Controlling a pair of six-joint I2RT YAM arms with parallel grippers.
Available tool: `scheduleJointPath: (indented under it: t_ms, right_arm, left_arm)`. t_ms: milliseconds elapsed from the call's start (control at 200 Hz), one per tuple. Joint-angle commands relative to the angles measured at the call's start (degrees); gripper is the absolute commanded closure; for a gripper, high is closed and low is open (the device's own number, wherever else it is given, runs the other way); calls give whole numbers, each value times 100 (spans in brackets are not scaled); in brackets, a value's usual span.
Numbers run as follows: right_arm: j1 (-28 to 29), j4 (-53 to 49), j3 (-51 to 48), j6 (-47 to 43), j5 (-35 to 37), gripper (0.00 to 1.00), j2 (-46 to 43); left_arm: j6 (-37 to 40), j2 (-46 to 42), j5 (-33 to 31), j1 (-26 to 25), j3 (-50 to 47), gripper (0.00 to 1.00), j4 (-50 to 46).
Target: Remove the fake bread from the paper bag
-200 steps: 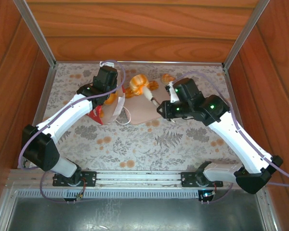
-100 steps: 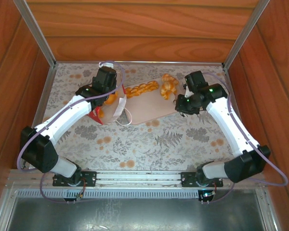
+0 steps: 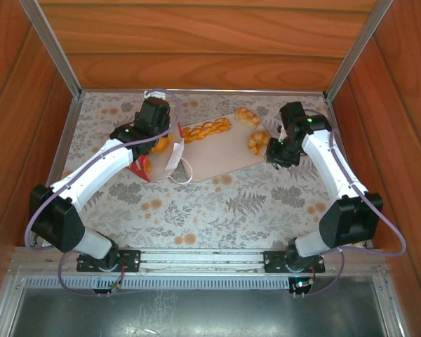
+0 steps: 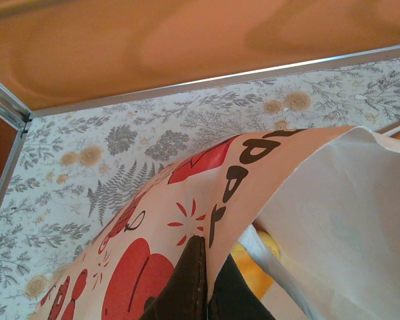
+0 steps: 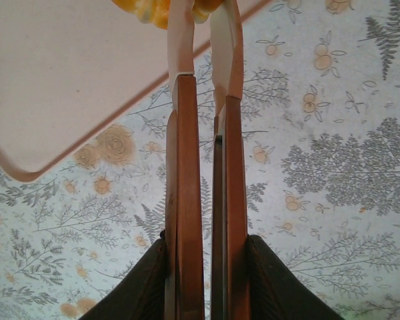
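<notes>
The paper bag (image 3: 170, 156), white with a red band, leans tilted at the tray's left end. My left gripper (image 3: 154, 139) is shut on its wall; in the left wrist view the dark fingers (image 4: 195, 283) pinch the printed paper bag (image 4: 207, 193), and a golden piece of fake bread (image 4: 252, 268) lies inside. On the beige tray (image 3: 210, 160) lie a braided loaf (image 3: 207, 128), a bun (image 3: 247, 116) and a croissant (image 3: 258, 142). My right gripper (image 3: 269, 149) holds the croissant's edge, the jaws nearly together (image 5: 201, 27) with the croissant (image 5: 147, 8) at their tips.
Wooden walls with metal corner posts (image 3: 52, 45) close in the floral table (image 3: 217, 210) on three sides. The tray's corner (image 5: 27, 167) lies just left of my right fingers. Open tabletop stretches between the tray and the arm bases.
My right arm has swung from the tray's middle to its right end, taking the croissant along. The left arm and the bag have stayed put.
</notes>
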Motion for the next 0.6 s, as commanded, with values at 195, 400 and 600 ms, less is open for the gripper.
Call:
scheduleJointPath:
  t_ms: [195,400,600]
  right_arm:
    - [-284,-161,63,-274,-4,70,259]
    - [-389,-119,135,-329,-96,59,536]
    - [-453,-35,280,-343,-285,53,748]
  left_arm:
    - [-47,-18,9,24,-74,100,-30]
    - [-27,5,-28,20,-77,100,-15]
    - [-4,-19,-31,29,-78,100,-14]
